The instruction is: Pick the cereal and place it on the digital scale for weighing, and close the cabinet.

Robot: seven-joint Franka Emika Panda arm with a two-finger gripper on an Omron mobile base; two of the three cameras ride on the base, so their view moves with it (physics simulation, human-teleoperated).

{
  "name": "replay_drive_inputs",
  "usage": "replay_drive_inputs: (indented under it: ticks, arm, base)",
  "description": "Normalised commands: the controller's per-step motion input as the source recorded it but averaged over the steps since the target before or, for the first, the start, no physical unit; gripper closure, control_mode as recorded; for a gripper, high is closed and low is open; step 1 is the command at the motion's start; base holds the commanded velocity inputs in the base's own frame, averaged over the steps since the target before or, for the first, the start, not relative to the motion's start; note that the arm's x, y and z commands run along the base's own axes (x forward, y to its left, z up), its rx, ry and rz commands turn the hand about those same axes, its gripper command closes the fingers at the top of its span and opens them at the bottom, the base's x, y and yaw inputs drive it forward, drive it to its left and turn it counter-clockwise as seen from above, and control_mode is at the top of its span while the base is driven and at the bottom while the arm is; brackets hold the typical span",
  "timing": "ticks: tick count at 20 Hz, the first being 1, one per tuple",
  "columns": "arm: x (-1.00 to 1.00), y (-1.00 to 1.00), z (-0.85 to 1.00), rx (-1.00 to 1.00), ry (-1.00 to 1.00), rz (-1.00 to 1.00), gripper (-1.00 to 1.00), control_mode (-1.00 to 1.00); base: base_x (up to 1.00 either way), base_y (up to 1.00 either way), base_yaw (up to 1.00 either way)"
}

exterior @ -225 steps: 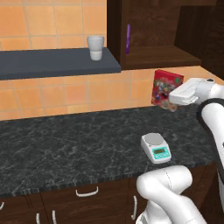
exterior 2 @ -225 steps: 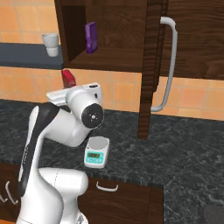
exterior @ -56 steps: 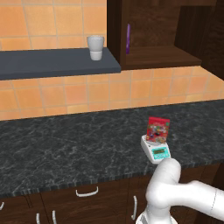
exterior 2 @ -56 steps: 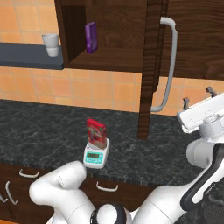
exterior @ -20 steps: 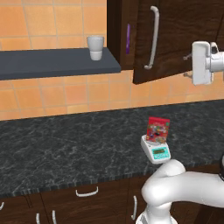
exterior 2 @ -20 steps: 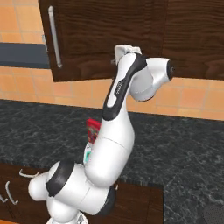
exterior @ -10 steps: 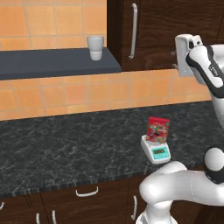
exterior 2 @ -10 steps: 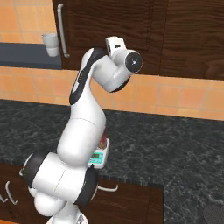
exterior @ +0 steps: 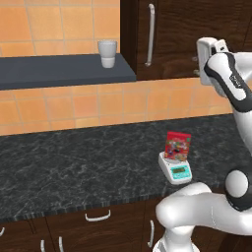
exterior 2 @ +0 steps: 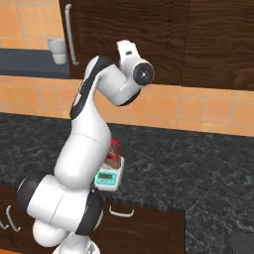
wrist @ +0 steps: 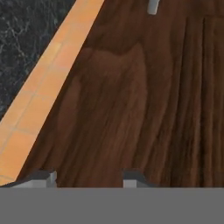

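On scale: cereal (exterior: 177, 146) is standing upright atop the digital scale (exterior: 175, 169), tabletop (exterior: 74, 157).
Cabinet (exterior: 172, 37): door is sitting flush.
Hand (wrist: 89, 177): is facing the door at 12 o'clock, fingers apart, grasping nothing.

The cabinet (exterior: 187, 34) is dark, grained wood, matt, with a smooth metal handle (exterior: 150, 34). The worktop (exterior: 74, 157) looks like polished black speckled stone. The cereal (exterior: 177, 146) box seems glossy card.

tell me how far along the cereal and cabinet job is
Done: the cereal stands on the digital scale. The cabinet door looks shut, flush with its neighbour. In hand: the gripper faces the door up close, gripping nothing. Left: apparently only pulling the arm away.
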Motion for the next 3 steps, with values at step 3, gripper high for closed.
replay_drive_inputs:
  ticks: [3]
  arm:
    - [-0.52, 0.0, -0.03, 0.0, -0.28, 0.0, -1.0, -1.0]
  base:
    - [0.0, 0.0, 0.0]
